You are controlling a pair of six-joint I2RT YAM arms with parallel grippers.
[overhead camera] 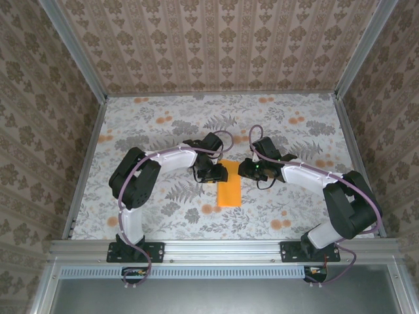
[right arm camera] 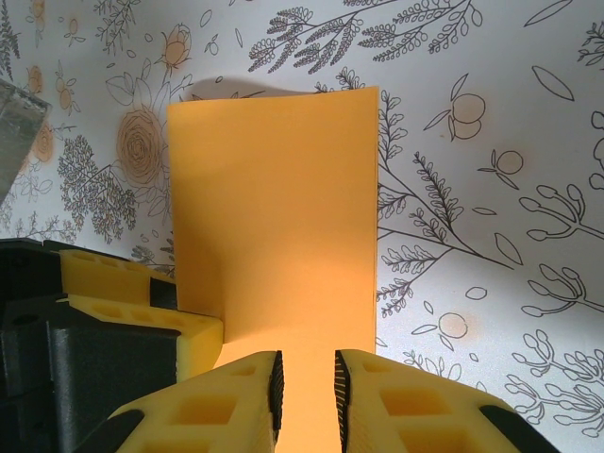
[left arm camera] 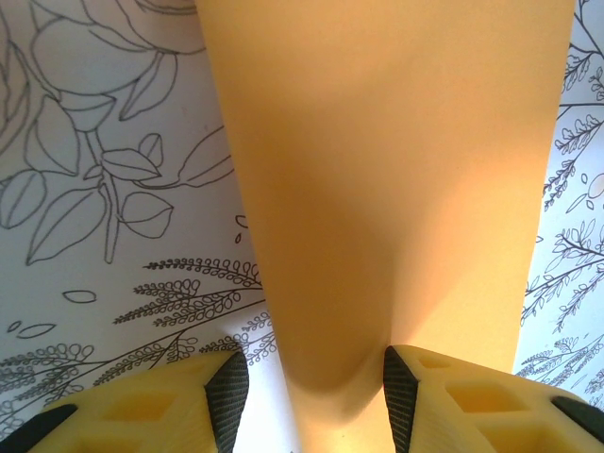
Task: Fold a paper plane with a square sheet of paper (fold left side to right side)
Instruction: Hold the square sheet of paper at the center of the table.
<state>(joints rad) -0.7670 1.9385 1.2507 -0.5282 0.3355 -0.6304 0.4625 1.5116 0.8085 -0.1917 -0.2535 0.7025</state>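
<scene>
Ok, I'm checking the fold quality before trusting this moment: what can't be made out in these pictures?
Top view: part of the left edge of the orange paper, hidden under the left tool.
Left wrist view: the paper's far edge, cut off by the frame top.
Right wrist view: whether the right tool touches the paper; its fingertips show, but not their height over it.
Top view: layer alignment, too small.

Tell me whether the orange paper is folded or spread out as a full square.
Folded. The square sheet of paper lies as a narrow rectangle, clearly longer than wide, in the top and right wrist views.
</scene>
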